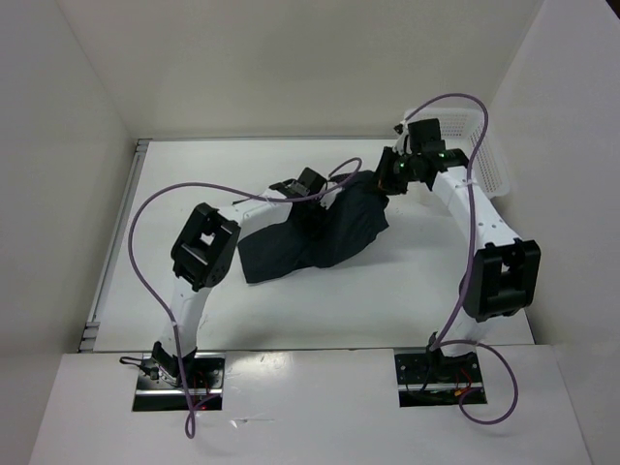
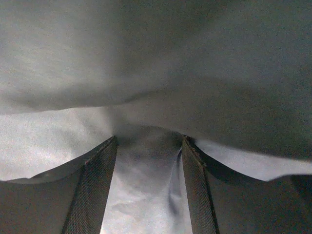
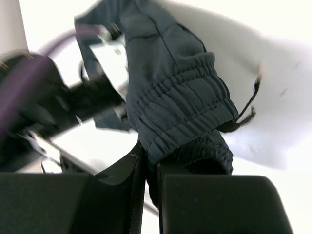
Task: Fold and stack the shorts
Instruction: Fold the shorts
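**Inspector:** One pair of shorts (image 1: pixel 320 237) lies mid-table (image 1: pixel 407 291) overhead. Are the fingertips visible?

**Assistant:** Yes, the left gripper's show in the left wrist view. Left wrist: left gripper (image 2: pixel 150 141) parted, fabric fills the view. Right wrist: right gripper (image 3: pixel 146 163) clamped on the waistband.

Top view evenly bright; left wrist dim, shorts (image 2: pixel 156 58) blurred close.

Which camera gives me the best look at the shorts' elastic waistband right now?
Right wrist: the gathered waistband fills the frame, pinched in the right hand. Top external shows the shorts only as a dark mass, waistband indistinct. Left wrist shows just blurred fabric close up, no waistband.
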Controlling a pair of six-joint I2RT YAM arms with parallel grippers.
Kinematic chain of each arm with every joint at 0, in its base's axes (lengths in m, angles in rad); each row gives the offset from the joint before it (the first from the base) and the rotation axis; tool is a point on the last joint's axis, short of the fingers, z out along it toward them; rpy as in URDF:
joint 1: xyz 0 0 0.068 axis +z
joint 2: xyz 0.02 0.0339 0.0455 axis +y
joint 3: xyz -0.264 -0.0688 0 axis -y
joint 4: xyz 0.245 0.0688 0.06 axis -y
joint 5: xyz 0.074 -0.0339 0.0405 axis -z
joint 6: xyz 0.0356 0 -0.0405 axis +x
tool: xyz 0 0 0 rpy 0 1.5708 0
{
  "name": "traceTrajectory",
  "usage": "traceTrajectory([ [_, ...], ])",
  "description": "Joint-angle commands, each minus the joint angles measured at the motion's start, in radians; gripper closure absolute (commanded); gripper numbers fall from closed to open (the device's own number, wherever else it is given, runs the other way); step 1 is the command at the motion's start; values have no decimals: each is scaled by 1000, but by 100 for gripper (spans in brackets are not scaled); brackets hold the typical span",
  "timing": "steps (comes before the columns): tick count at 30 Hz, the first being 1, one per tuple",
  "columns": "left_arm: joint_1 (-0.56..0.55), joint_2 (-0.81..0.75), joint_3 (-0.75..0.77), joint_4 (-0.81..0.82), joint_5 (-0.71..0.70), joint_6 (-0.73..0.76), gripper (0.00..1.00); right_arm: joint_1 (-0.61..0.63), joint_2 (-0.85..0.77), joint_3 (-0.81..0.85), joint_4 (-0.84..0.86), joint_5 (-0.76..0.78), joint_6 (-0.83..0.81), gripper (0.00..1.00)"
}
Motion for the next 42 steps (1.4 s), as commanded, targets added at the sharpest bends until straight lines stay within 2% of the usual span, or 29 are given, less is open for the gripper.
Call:
traceTrajectory([
  [1,-13,63,76,12,88,4,37,-5,56,153,44,94,64,100],
  [5,-13,107,122,1,128,4,37,124,116,269,6,248,77,100],
  [11,-13,147,194,-17,220,4,35,173,161,359,-46,503,109,100],
  [14,-13,195,255,-30,249,4,35,267,161,399,-5,615,98,100],
  [15,-13,207,277,-30,258,4,35,305,161,408,12,615,98,100],
  [19,0,253,380,-65,277,4,35,323,174,410,12,569,137,100],
  [24,70,213,380,-77,277,4,28,370,165,324,21,592,127,100],
  [27,99,152,360,-158,277,4,23,379,165,293,32,613,117,100],
  [33,138,26,291,-254,298,4,22,379,174,293,53,646,89,100],
  [38,138,-17,291,-339,289,4,19,379,184,313,83,646,69,100],
  [42,181,-69,291,-361,312,4,18,379,184,335,83,646,48,100],
])
